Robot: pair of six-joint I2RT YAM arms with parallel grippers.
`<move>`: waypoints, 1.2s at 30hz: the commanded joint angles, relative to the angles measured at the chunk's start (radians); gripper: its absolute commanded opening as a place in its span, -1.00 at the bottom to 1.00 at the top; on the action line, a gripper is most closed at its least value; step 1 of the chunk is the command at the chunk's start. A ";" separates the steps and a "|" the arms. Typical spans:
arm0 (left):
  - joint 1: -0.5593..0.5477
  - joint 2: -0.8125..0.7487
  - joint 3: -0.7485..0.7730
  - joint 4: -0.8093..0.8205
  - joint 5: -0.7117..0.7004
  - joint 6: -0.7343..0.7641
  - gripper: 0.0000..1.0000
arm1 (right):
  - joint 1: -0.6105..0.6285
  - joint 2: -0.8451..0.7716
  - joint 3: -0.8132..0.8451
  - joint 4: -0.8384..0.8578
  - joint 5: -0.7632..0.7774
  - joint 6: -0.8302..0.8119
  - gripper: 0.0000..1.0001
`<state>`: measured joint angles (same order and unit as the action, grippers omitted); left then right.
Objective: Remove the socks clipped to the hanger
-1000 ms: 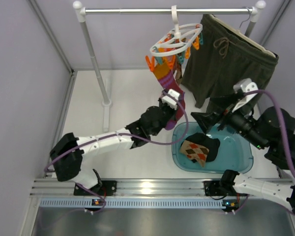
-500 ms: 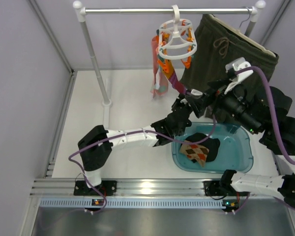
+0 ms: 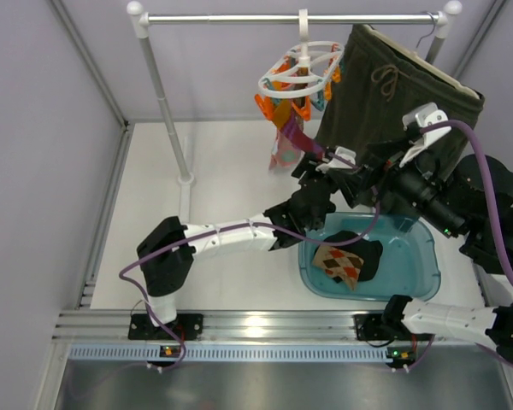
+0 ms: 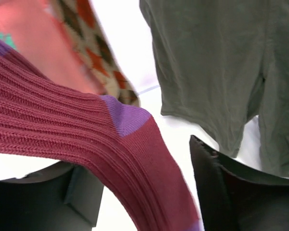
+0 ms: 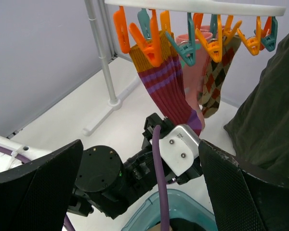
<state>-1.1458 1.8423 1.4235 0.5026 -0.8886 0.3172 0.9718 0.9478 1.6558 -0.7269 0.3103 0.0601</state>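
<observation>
Left hand (image 4: 135,154): the magenta sock (image 4: 62,125) runs between its two fingers and lies against the right one. In the left wrist view the jaws look partly apart, with some white table on the left side of the sock. I cannot tell if the sock is really pinched. From the top view it runs in a slack bend from its clip down to this hand.

Right hand (image 5: 140,144): spread wide and holding nothing. It hangs just above the left hand and faces the hanger (image 5: 207,6).

The hanger is hooked on the rail (image 3: 239,17), its ring tilted, beside the olive shorts (image 3: 393,94). An orange clip (image 5: 151,50) bites the striped cuff of the magenta sock. Clipped behind it are a pink sock (image 5: 202,72) and an argyle sock (image 5: 216,82), both hanging free. I see orange and teal clips all along the ring.

A teal tub (image 3: 419,286) sits on the table (image 3: 231,171), below and to the right of the hands. In it a second argyle sock (image 3: 340,265) lies against a black sock (image 3: 366,254).
</observation>
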 commanded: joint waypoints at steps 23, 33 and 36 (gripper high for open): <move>0.068 -0.114 -0.058 0.045 0.079 -0.041 -1.00 | -0.010 -0.024 -0.044 0.043 -0.073 0.012 0.99; -0.098 -0.002 0.051 0.045 -0.059 0.100 -1.00 | -0.008 -0.024 -0.034 0.040 -0.120 0.023 0.99; -0.129 0.055 0.106 0.045 -0.076 0.149 -1.00 | -0.010 -0.046 -0.033 0.029 -0.116 0.030 0.99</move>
<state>-1.2541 1.8484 1.4555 0.5076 -0.9283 0.3859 0.9718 0.9291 1.5913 -0.7223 0.2131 0.0738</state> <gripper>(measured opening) 0.034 0.993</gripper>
